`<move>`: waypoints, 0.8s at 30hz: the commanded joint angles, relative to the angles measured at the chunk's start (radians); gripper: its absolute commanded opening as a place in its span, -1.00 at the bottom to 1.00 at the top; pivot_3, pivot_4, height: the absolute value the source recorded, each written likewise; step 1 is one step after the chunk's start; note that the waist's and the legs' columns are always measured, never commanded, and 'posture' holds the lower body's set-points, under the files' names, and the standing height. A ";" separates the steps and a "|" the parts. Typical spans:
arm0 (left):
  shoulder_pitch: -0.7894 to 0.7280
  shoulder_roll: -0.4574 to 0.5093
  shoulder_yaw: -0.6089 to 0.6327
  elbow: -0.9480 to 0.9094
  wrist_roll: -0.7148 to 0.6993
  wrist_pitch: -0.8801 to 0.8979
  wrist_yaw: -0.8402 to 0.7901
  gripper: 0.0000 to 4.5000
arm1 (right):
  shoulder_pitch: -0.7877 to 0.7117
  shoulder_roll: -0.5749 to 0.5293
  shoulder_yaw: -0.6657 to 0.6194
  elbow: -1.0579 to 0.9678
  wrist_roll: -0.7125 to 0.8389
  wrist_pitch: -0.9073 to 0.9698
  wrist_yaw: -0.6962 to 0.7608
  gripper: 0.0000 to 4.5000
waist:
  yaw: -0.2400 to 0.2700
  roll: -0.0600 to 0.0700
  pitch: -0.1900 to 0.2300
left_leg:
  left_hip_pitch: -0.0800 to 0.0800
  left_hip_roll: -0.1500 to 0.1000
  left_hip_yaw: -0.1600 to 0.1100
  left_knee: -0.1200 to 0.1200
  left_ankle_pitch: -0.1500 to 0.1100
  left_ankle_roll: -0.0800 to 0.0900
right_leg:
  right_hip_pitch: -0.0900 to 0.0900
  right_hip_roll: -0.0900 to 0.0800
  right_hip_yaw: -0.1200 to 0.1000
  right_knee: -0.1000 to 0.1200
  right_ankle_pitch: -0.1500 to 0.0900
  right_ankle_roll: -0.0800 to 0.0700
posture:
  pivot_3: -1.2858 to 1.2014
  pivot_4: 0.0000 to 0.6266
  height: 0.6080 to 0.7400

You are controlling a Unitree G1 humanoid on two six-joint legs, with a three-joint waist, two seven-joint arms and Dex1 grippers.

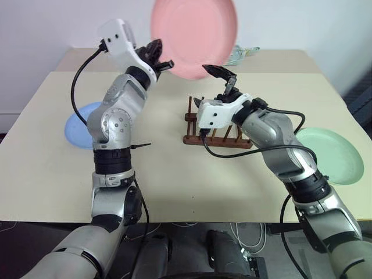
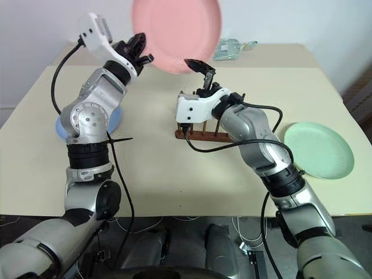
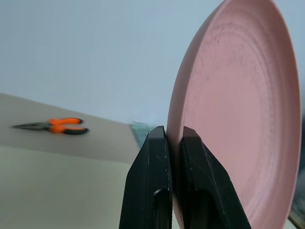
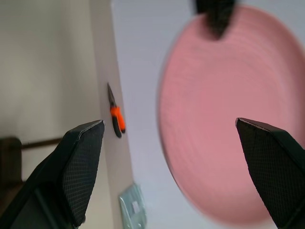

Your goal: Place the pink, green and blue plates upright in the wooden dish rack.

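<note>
- Left gripper (image 1: 158,57) is pinching pink plate (image 1: 195,35) by its rim, holding it upright above wooden dish rack (image 1: 197,138).
- Right gripper (image 1: 224,74) is gaping wide, empty, near plate's lower edge.
- Plate prob. light, stiff, slick plastic; rim grip best.

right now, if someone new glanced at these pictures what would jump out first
The pink plate stands out first: the left gripper is shut on its rim and holds it on edge, high over the far side of the table. Just below it the right gripper is wide open, facing the plate above the wooden dish rack. The blue plate lies flat behind the left arm and the green plate lies at the table's right edge.
</note>
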 commanded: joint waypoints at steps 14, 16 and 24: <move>0.008 -0.087 0.130 -0.081 -0.116 0.055 0.049 0.39 | 0.077 -0.027 -0.116 -0.053 -0.035 0.010 -0.066 -1.00 | 0.006 0.000 0.001 | -0.001 0.000 0.000 0.001 0.000 0.000 | 0.000 0.000 0.001 -0.001 0.000 0.000 | 0.03 -0.52 1.00; -0.019 -0.077 0.176 -0.038 -0.097 -0.016 0.071 0.59 | 0.113 -0.006 -0.192 -0.113 0.049 0.039 -0.056 -1.00 | 0.006 -0.001 0.001 | -0.001 0.000 0.000 0.000 0.000 0.000 | 0.000 0.000 0.001 -0.001 0.000 0.000 | 0.03 -0.52 1.00; 0.199 0.239 -0.166 -0.017 0.135 -0.258 -0.480 0.59 | 0.237 0.188 -0.718 -0.535 1.050 0.708 0.180 -1.00 | 0.002 0.002 0.000 | 0.001 0.002 0.001 -0.001 0.000 0.000 | 0.000 0.002 0.002 0.000 0.000 -0.001 | 0.03 -0.52 1.00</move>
